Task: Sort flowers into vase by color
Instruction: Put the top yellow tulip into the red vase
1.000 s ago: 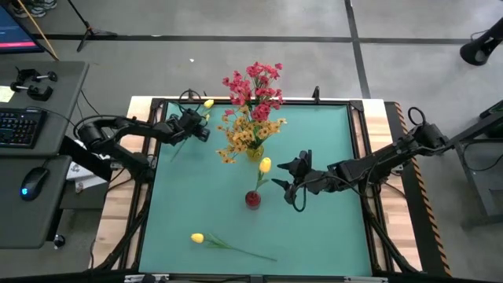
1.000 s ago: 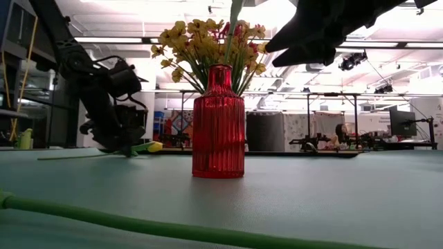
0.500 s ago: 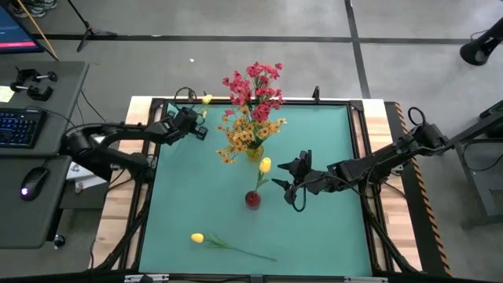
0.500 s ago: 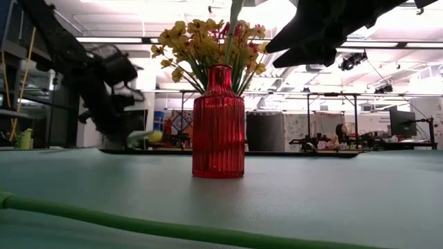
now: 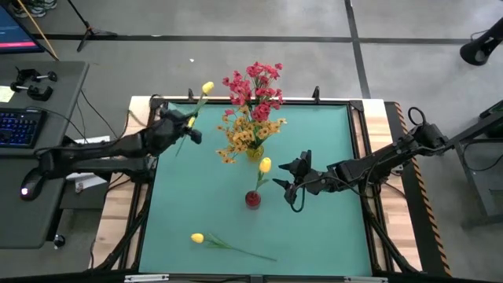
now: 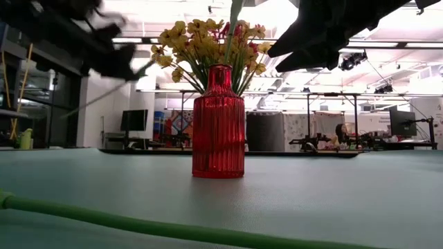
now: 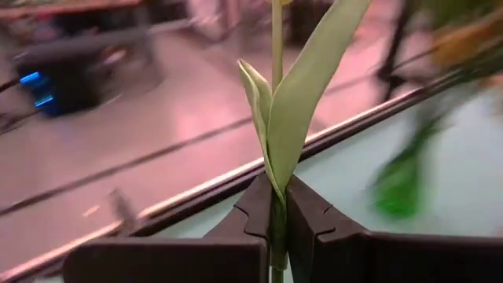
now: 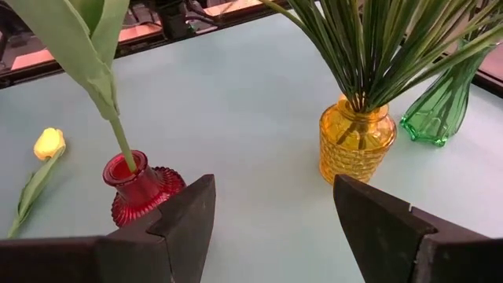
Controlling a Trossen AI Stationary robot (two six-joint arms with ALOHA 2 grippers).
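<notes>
A green mat (image 5: 330,134) covers the table, which is framed in pale wood and set on a grey floor; a desk with a keyboard (image 5: 17,128) and a mouse (image 5: 29,189) is seen beside it.

The left gripper (image 7: 275,212) is closed on the green stem of a yellow tulip (image 5: 207,88), the stem and a long leaf being pinched between its dark fingers (image 7: 255,208). This gripper (image 5: 178,126) is held raised near the far left corner of the mat, and the tulip's yellow head is seen beyond it, past the table's far edge.

The right gripper (image 8: 271,212) is held with its jaws spread wide and nothing between them. It (image 5: 289,179) hangs above the mat's middle. Just ahead of its fingers (image 8: 185,208) stands a red vase (image 8: 141,189) holding one green-stemmed tulip (image 5: 266,165) with a yellow head. Farther ahead stands a yellow vase (image 8: 356,137) filled with green stems, carrying the orange-yellow blossoms (image 5: 245,134), and just beside that a green vase (image 8: 440,110) is partly seen. The pink-red blossoms (image 5: 255,82) rise at the far edge.

Another yellow tulip (image 5: 198,237) lies flat on the mat, near the front edge, well apart from both grippers.
</notes>
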